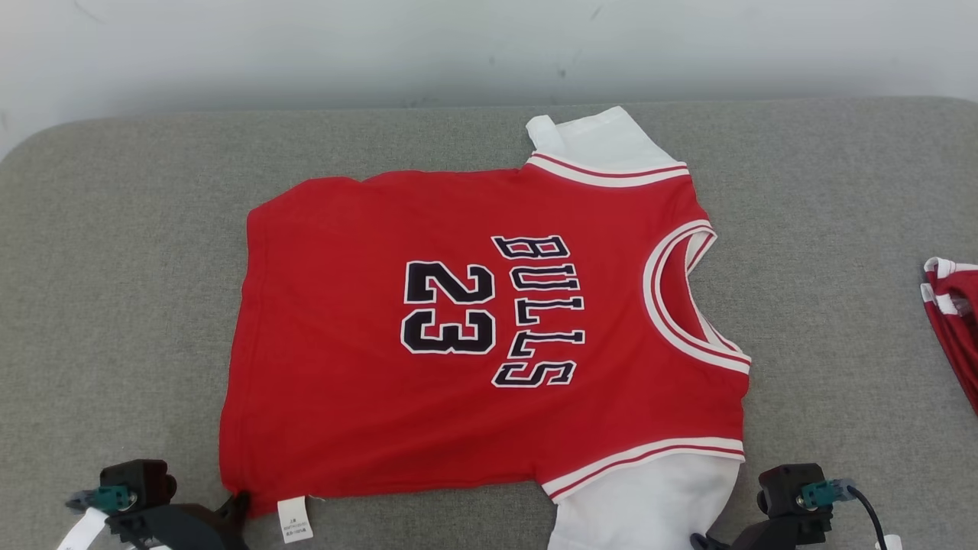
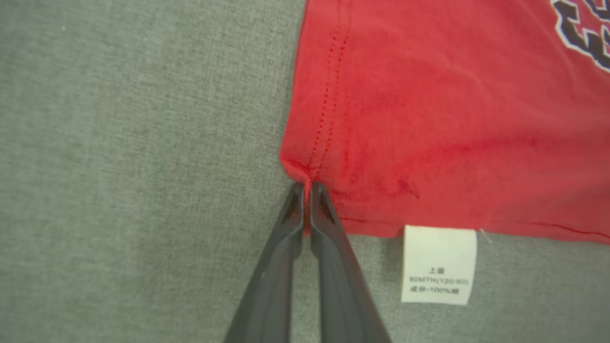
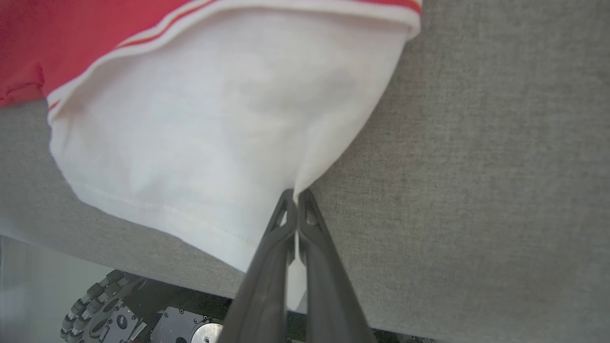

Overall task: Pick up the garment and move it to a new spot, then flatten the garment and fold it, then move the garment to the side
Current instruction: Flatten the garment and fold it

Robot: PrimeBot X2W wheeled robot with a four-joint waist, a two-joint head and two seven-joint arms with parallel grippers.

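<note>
The garment (image 1: 474, 321) is a red jersey with white sleeves, black "BULLS 23" lettering and a white care tag (image 2: 438, 264). It lies spread flat on the grey padded table (image 1: 114, 267), neck toward the right. My left gripper (image 2: 307, 188) is shut on the red hem corner (image 1: 237, 500) at the garment's near left. My right gripper (image 3: 296, 195) is shut on the edge of the near white sleeve (image 3: 214, 128), which reaches the table's front edge. The far white sleeve (image 1: 603, 141) pokes out at the back.
Another red and white garment (image 1: 951, 321) lies at the table's right edge. A pale wall runs behind the table. Below the table's front edge, the right wrist view shows the robot's wheeled base (image 3: 109, 305).
</note>
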